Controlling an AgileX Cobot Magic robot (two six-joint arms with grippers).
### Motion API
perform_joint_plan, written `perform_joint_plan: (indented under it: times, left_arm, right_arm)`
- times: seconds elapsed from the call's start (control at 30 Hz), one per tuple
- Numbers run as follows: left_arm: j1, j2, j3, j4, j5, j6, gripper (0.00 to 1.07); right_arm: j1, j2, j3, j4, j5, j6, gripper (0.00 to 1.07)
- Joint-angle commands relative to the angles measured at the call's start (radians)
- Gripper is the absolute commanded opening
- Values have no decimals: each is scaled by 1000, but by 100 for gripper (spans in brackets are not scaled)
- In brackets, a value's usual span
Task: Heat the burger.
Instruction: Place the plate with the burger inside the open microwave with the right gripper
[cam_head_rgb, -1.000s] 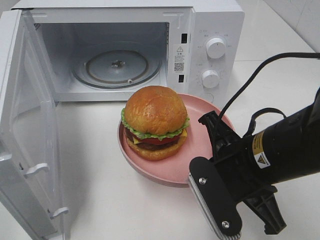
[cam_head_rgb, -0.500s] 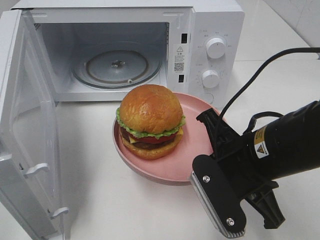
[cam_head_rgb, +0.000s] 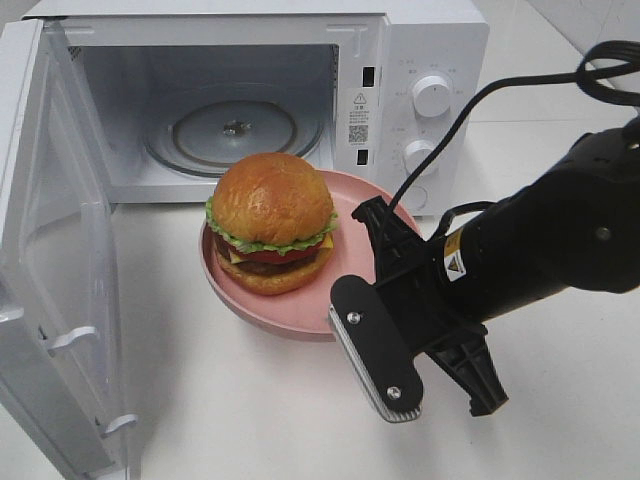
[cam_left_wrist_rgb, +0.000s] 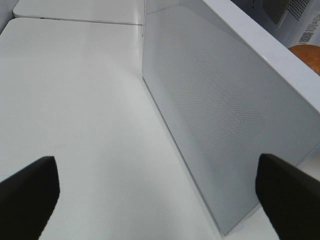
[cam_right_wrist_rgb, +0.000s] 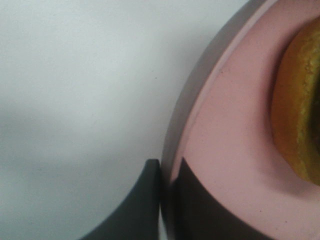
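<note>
I've slid the round pink plate (cam_head_rgb: 268, 316) and glossy golden-bunned burger (cam_head_rgb: 272, 220) leftward, right hand (cam_right_wrist_rgb: 167, 170) pinching its rim, left hand (cam_left_wrist_rgb: 157, 185) wide, empty.

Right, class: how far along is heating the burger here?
Done: the microwave door stands open. In hand: the right gripper is shut on the pink plate carrying the burger, outside the cavity. Left: set it on the turntable, close the door, start heating.

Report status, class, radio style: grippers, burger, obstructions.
Right gripper shut on pink plate rim. Left gripper open, empty. Burger on plate, outside microwave. Door open, nothing blocking.
</note>
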Motion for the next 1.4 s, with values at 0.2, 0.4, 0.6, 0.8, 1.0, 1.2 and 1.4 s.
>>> perform_joint_plan:
  times: [0.2, 0.4, 0.6, 0.8, 1.0, 1.2, 1.4]
  left_arm:
    - [-4, -2, 1, -2, 3, -1, 100]
    - [-4, -2, 1, -2, 3, -1, 100]
    - [-4, -2, 1, -2, 3, -1, 100]
    - [-4, -2, 1, -2, 3, -1, 100]
    - [-4, -2, 1, -2, 3, -1, 100]
    - [-4, -2, 1, -2, 3, -1, 100]
    - [-4, -2, 1, -2, 3, -1, 100]
  right_arm:
    - [-6, 64, -93, -26, -62, 9, 0]
    - [-6, 112, -157, -54, -52, 10, 0]
    - [-6, 155, -219, -59, -48, 43, 0]
    - [-6, 212, -292, -109, -20, 136, 0]
    - [-6, 282, -409, -159, 34, 218, 0]
    - [-6, 322, -484, -188, 52, 246, 0]
    - [-6, 389, -591, -188, 115, 263, 0]
